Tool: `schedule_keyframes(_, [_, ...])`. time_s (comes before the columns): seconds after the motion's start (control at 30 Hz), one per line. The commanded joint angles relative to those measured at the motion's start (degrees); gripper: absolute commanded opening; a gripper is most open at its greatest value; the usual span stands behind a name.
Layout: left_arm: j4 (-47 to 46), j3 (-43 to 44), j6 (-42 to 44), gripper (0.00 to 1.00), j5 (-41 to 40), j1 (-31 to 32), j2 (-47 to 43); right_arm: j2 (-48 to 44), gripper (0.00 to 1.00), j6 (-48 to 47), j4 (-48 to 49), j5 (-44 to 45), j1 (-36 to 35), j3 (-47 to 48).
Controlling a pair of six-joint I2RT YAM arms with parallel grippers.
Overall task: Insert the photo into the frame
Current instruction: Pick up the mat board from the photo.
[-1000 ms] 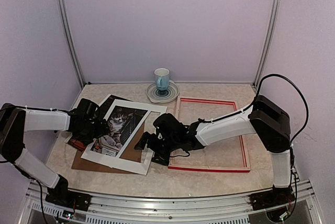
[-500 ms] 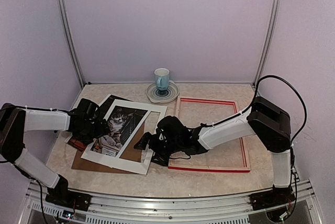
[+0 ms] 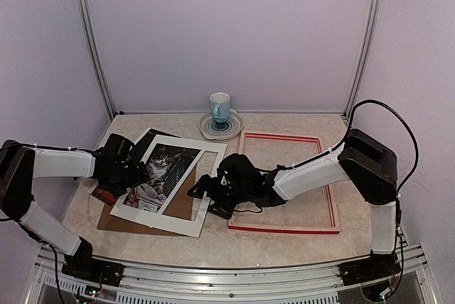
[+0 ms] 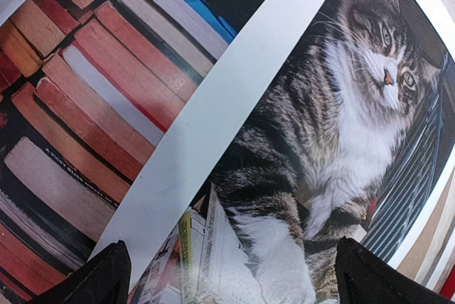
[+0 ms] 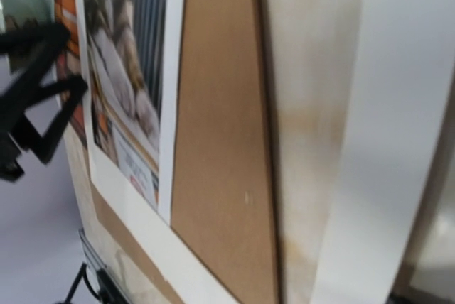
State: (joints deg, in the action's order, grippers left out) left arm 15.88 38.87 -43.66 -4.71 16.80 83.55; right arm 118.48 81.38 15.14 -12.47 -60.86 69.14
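The photo (image 3: pixel 162 167) of a tabby cat and books lies at the left under a white mat board (image 3: pixel 170 220), showing through its window; in the left wrist view the photo (image 4: pixel 341 119) fills the picture, crossed by the mat's left strip (image 4: pixel 213 119). The frame (image 3: pixel 281 136), red-edged, lies flat on the right. My left gripper (image 3: pixel 139 174) hovers open just above the mat's left border, its fingertips (image 4: pixel 106 279) straddling mat and print. At the mat's right edge my right gripper (image 3: pixel 205 194) looks open; its fingers are out of its wrist view.
A brown backing board (image 3: pixel 117 220) lies under the mat and the photo; the right wrist view shows it as brown board (image 5: pixel 220 176) beside the mat's near strip (image 5: pixel 398 105). A blue-and-white cup on a saucer (image 3: pixel 220 116) stands at the back.
My right gripper has shifted slightly towards the back along the mat's right edge. The left arm, photo and frame have not moved.
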Motion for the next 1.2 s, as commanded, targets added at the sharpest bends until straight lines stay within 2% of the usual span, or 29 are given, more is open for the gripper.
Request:
schedule_keyframes(0.0, [-0.48, -1.42, 0.16, 0.99, 1.59, -0.18, 1.11, -2.02, 0.94, -2.59, 2.47, 1.33, 1.84, -0.84])
schedule_keyframes(0.3, [-0.58, -1.82, -0.01, 0.99, 1.62, -0.18, 0.58, 1.26, 0.93, -2.74, 6.96, -1.53, 3.53, 0.06])
schedule_keyframes(0.4, [-0.64, -2.11, -0.08, 0.99, 1.59, -0.19, 0.49, 0.43, 0.92, -3.25, 4.74, -0.9, 3.58, 0.6])
schedule_keyframes(0.53, [-0.62, -2.06, -0.1, 0.99, 1.63, -0.18, 0.17, -1.14, 0.92, -4.56, -6.25, 0.01, 2.53, 4.39])
schedule_keyframes(0.67, [-0.66, -1.79, -0.04, 0.99, 1.84, -0.35, 0.25, -1.84, 0.92, -2.3, -11.23, -1.06, 0.69, 4.78])
schedule_keyframes(1.17, [-0.92, -1.78, -0.07, 0.99, 2.29, -0.67, -0.29, 1.81, 0.93, 1.72, -9.61, -2.87, -0.93, 4.03])
